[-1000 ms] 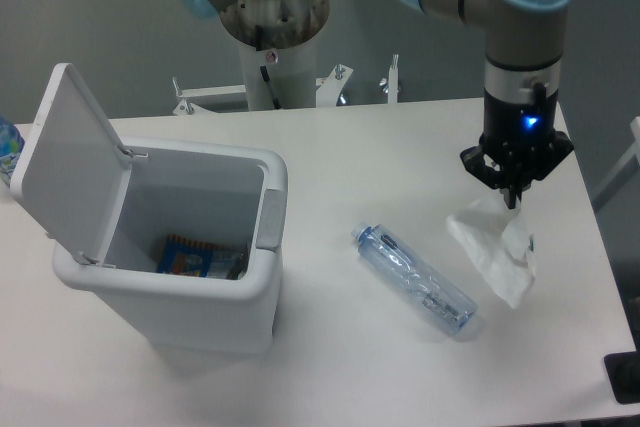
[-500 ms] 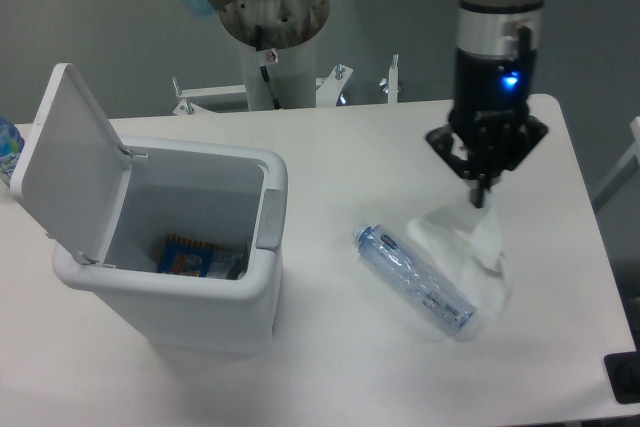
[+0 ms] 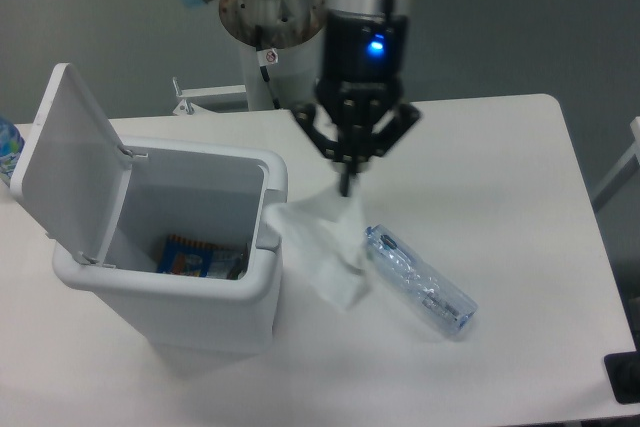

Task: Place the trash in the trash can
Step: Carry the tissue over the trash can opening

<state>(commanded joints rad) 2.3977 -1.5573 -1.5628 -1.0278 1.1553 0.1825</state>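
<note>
The gripper, pinched shut on the top of the plastic bag, hangs it just beside the open trash can near the table's middle, so the limp lower corner may snag the rim and spill outside.

Trash can at table's left, bag hanging from gripper just right of it, bottle lying further right

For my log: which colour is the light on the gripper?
Blue; the light glows above the gripper in the fixed camera view.
</note>
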